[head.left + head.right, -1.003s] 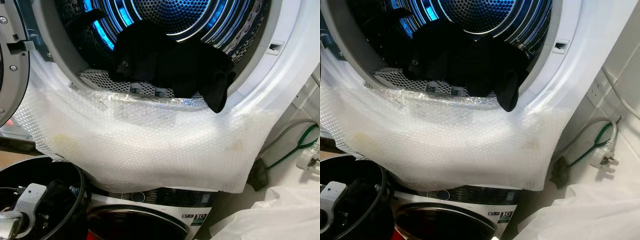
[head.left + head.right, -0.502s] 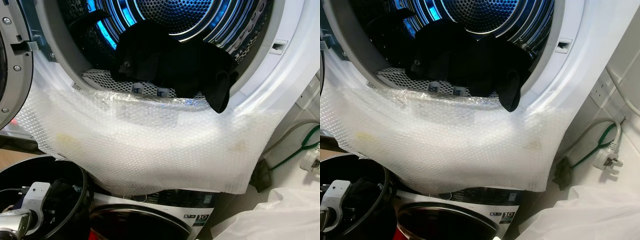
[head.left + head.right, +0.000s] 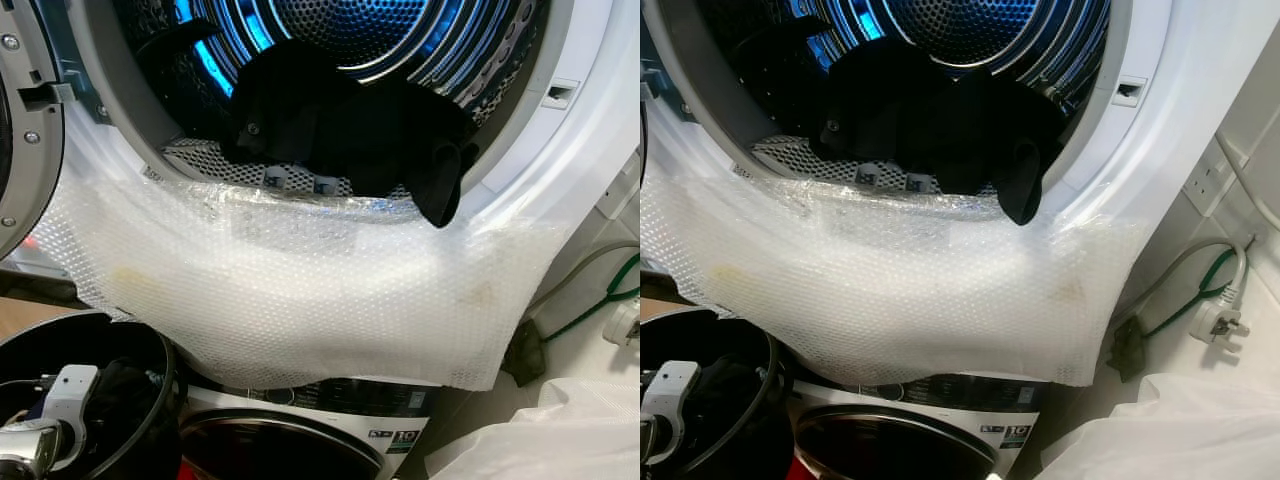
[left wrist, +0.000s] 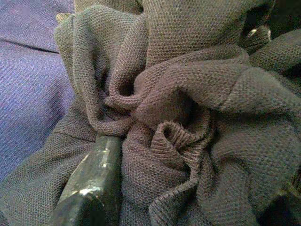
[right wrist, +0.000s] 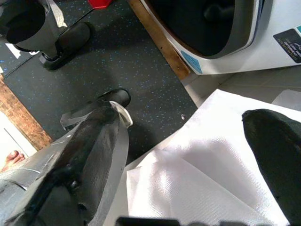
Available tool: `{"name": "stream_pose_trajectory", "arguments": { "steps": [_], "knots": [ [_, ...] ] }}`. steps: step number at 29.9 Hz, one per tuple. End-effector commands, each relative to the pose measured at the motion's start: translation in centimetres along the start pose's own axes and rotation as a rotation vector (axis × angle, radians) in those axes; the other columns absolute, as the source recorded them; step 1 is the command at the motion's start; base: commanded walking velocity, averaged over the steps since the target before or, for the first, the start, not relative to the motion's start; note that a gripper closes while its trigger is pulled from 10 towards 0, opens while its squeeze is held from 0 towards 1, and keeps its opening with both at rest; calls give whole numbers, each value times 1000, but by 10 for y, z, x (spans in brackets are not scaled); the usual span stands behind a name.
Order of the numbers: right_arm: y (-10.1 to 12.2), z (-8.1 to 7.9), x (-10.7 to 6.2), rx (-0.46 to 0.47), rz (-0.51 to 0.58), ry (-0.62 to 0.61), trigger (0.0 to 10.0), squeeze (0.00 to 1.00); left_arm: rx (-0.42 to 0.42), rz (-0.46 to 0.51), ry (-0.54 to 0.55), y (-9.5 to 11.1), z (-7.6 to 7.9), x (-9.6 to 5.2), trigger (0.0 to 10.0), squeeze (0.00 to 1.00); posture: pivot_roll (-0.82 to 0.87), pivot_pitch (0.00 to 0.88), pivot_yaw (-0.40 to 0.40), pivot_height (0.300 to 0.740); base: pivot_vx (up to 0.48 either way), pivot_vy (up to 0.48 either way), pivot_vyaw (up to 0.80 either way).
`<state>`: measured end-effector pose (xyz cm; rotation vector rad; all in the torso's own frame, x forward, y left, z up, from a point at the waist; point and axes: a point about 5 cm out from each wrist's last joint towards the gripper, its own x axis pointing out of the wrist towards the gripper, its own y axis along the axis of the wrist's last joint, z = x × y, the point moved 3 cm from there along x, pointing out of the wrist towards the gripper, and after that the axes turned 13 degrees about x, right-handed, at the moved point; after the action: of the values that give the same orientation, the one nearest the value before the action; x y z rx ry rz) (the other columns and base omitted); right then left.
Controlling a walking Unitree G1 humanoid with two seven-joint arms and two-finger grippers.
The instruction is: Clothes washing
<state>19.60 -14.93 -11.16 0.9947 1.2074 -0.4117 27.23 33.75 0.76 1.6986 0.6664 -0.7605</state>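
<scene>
While the left gripper's point(image 4: 188, 207) fingers point(image 4: 91, 186) are squeezing bunched grey cloth point(image 4: 188, 108) between them, lifting slowly seems best; the right gripper's point(image 5: 188, 155) fingers are hanging wide apart.

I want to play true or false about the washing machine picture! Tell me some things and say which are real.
1. Dark clothes lie inside the drum. True.
2. Bubble wrap hangs over the machine's front below the opening. True.
3. The drum is lit red. False: it glows blue.
4. The left end effector is buried in knitted fabric. True.
5. The right end effector grips a sock. False: it is open, holding nothing, above a white sheet.
</scene>
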Motion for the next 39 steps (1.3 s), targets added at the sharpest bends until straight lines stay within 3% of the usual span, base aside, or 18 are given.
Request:
{"name": "stream_pose_trajectory", "arguments": {
  "steps": [1,22,39],
  "knots": [
    [2,2,0,15,-1,-4,10000,0,-28,-30,-34,-9,11,5,0,0,171,0,-126,740,0,0,0],
    [0,-3,1,24,-3,4,10000,0,-34,-9,-27,-6,11,5,0,0,170,0,-111,740,0,0,0],
    [2,-9,2,4,-3,22,10000,0,-101,37,23,-4,13,7,0,0,194,0,-112,740,0,0,0]
  ]
}}
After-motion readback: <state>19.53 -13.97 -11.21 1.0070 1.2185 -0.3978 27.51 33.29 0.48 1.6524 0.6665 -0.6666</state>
